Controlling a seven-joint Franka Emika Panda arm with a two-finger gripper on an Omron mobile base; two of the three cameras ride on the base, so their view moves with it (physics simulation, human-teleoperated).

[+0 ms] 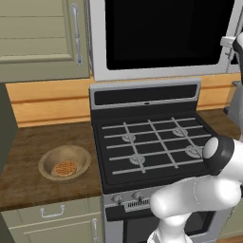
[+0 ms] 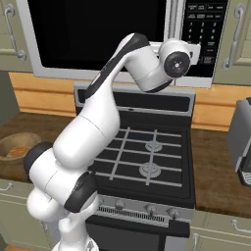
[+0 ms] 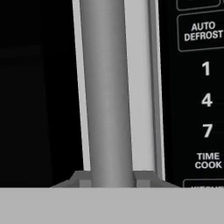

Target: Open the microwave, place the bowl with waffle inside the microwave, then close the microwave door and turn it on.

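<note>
The microwave [image 1: 97,42] hangs above the stove with its door [image 2: 98,34] closed. My gripper [image 2: 190,52] is up at the door's right edge, by the vertical bar handle [image 3: 107,87]. That handle runs straight up the middle of the hand view, left of the dark button panel [image 3: 203,87]. The finger tips show on each side of it, and the jaws look shut on the handle. The tan bowl [image 1: 64,162] sits on the wooden counter left of the stove, with the waffle [image 1: 64,169] lying flat inside. The bowl [image 2: 17,146] also shows at the left edge of the right base view.
A black gas stove [image 1: 152,142] with grey grates stands below the microwave. Olive cabinet doors [image 1: 42,33] flank the microwave. A grey appliance [image 2: 242,142] stands on the right counter. Wooden counter [image 1: 28,175] surrounds the bowl.
</note>
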